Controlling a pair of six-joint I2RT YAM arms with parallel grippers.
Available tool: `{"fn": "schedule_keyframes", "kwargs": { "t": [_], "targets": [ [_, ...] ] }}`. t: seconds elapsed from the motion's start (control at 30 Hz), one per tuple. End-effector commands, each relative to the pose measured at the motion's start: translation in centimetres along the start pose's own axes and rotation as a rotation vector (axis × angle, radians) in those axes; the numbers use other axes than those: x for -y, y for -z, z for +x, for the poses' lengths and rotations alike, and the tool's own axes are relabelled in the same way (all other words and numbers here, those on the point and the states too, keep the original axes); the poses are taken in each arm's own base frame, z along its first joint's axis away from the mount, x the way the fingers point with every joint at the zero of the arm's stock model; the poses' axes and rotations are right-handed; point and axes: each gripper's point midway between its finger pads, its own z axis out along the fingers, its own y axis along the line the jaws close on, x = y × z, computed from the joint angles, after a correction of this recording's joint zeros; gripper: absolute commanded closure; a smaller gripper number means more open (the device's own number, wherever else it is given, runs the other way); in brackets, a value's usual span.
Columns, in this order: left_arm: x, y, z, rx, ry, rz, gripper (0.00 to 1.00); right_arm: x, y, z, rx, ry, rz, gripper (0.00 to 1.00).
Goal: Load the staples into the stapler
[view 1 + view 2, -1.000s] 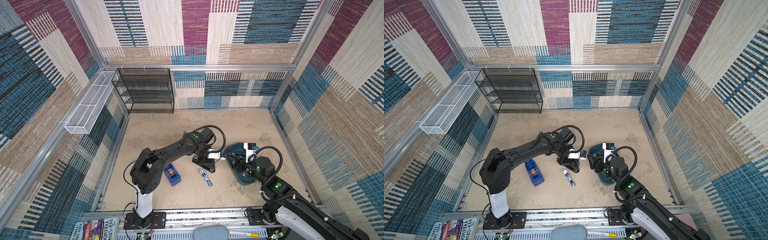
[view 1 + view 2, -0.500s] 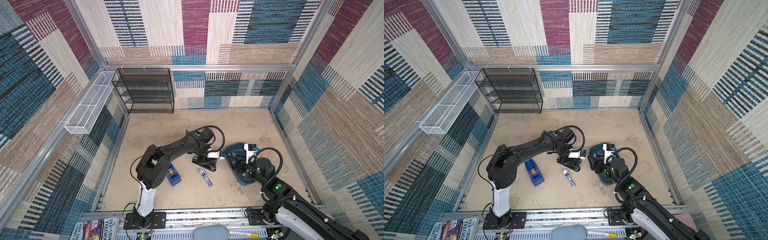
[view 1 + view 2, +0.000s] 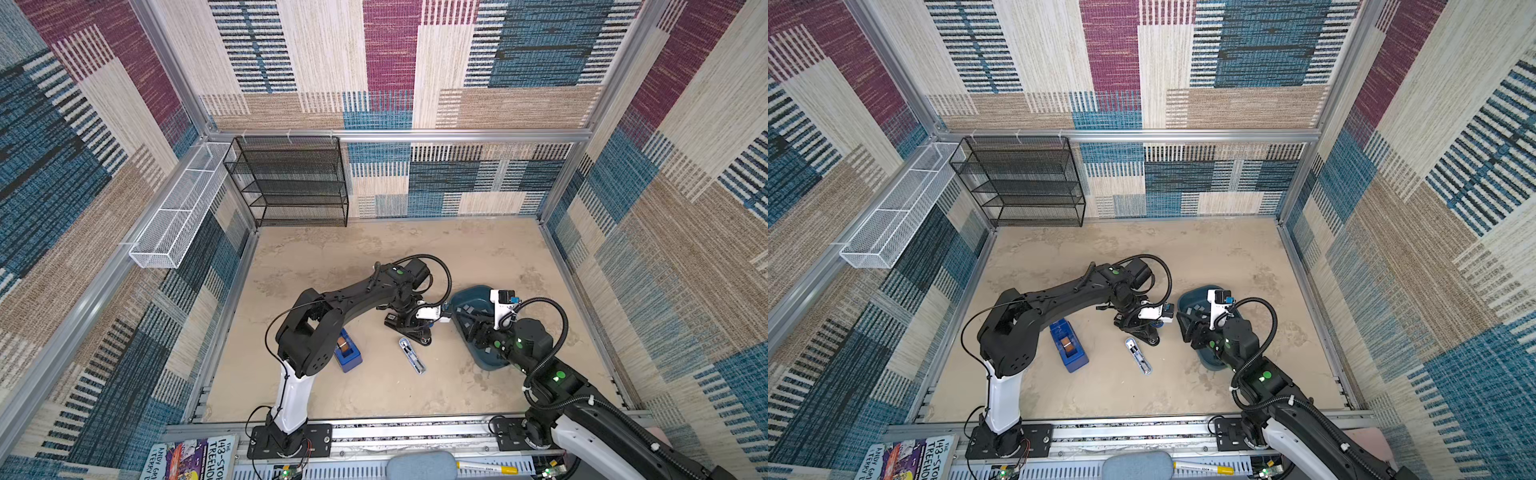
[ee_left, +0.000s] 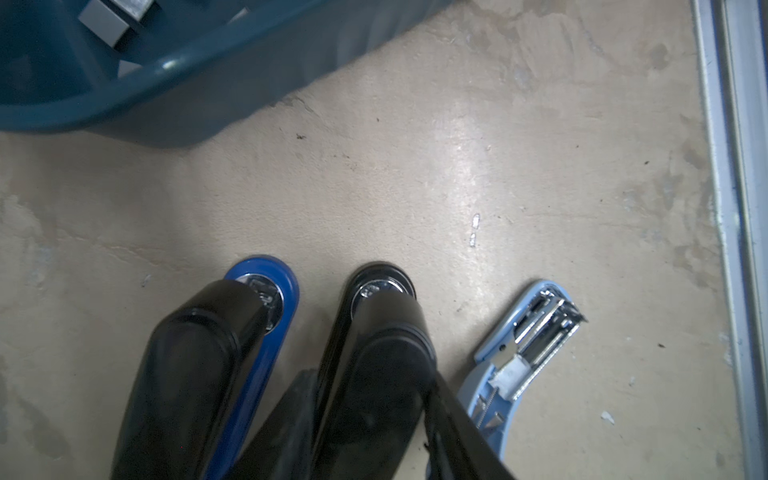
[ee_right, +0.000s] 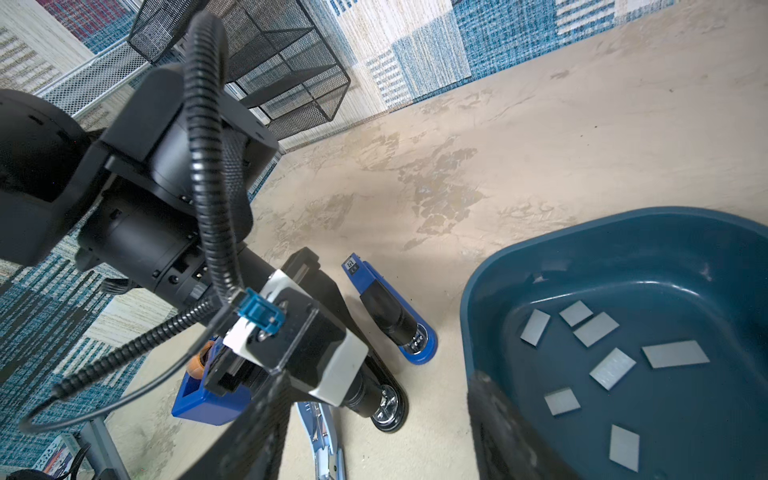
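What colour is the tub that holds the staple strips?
The tub is dark teal blue, clearest in the right wrist view.

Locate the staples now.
Staples lie loose on the floor of the teal tub, right of centre in both top views, just right of the blue stapler.
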Motion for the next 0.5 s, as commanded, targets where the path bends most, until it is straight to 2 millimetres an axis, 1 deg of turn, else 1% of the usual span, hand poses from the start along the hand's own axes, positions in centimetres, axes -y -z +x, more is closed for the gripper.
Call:
{"fn": "schedule_keyframes", "kwargs": {
  "t": [0.0, 0.13, 0.33, 0.47],
  "targets": [
    [0.52, -0.21, 0.08, -0.002, 0.019, 0.032, 0.55, -0.23, 0.04, -0.29, 0.010, -0.009, -0.009, 0.31],
    [0.51, -0.51, 0.32, -0.010, 0.019, 0.036, 0.55, -0.31, -0.06, -0.26, 0.007, -0.007, -0.013, 0.30],
    [0.55, -0.45, -0.21, 0.013, 0.024, 0.047, 0.61, -0.37, -0.24, -0.16, 0.003, -0.009, -0.018, 0.31],
    [0.60, -0.49, -0.22, 0.018, 0.025, 0.052, 0.63, -0.33, -0.27, -0.14, 0.005, -0.012, -0.018, 0.30]
  ]
}}
